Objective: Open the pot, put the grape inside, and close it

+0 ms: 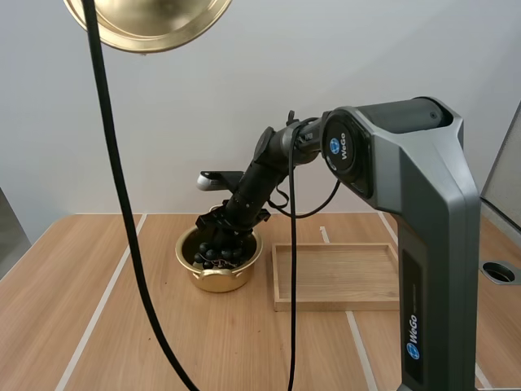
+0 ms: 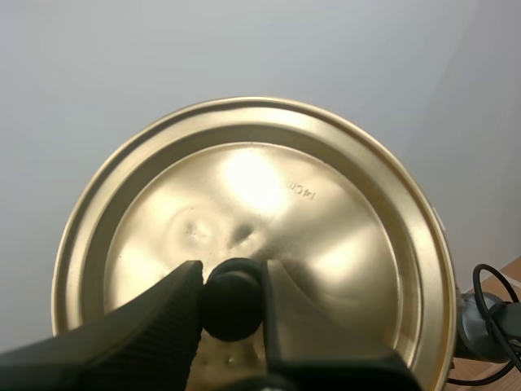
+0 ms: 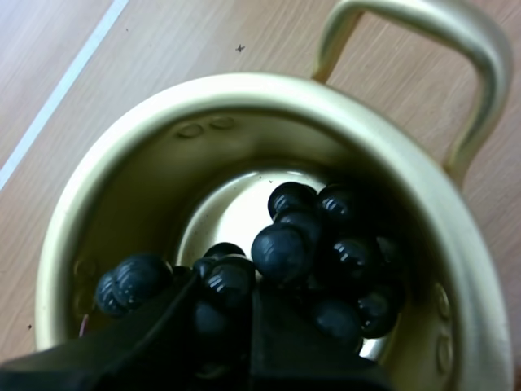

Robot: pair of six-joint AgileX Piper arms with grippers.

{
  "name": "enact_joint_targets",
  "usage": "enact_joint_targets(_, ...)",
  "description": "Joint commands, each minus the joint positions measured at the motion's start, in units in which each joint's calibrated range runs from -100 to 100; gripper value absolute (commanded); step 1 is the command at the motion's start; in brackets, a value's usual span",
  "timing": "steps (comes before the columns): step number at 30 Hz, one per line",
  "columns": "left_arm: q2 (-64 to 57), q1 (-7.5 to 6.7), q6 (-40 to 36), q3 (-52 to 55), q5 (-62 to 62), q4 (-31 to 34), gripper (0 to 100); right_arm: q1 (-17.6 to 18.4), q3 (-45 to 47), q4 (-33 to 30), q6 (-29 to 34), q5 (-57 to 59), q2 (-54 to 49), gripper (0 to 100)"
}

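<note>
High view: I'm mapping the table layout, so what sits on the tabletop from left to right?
Pot, with the grapes and right gripper down in it → wooden tray → round hole in the tabletop.

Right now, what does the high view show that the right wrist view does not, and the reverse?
High view: the golden lid held up above the table, and the wooden tray beside the pot. Right wrist view: the close detail, the right gripper pinching the grapes low inside the pot, with the pot's bare bottom behind them. Both share the open pot, the dark grapes in it, the gripper reaching in, and the wooden table.
</note>
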Motion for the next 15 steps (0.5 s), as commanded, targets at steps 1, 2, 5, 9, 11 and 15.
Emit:
enact_joint_targets(1, -0.03, 0.07, -0.62, -0.63, -0.86, -0.29, 0, 0.03, -0.21, -0.58, -0.76, -1.6, 1.07, 0)
enact_joint_targets(2, -0.03, 0.07, -0.62, -0.63, -0.86, -0.29, 0, 0.03, -0.21, -0.68, -0.76, -1.6, 1.21, 0)
enact_joint_targets(5, -0.03, 0.07, -0.62, -0.63, -0.86, -0.17, 0, 0.03, -0.21, -1.14, -0.76, -0.62, 1.82, 0)
enact_joint_targets(9, 0.4, 0.07, -0.62, -0.63, -0.86, 0.47, 0, 0.03, -0.21, -1.28, -0.63, 1.28, 2.95, 0)
enact_joint_targets(11, 0.67, 0.07, -0.62, -0.63, -0.7, 0.47, 0, 0.03, -0.21, -1.05, -0.63, 2.59, 3.17, 0)
enact_joint_targets(15, 1.22, 0.07, -0.62, -0.63, -0.53, 0.47, 0, 0.03, -0.21, -1.05, -0.63, 3.5, 3.17, 0)
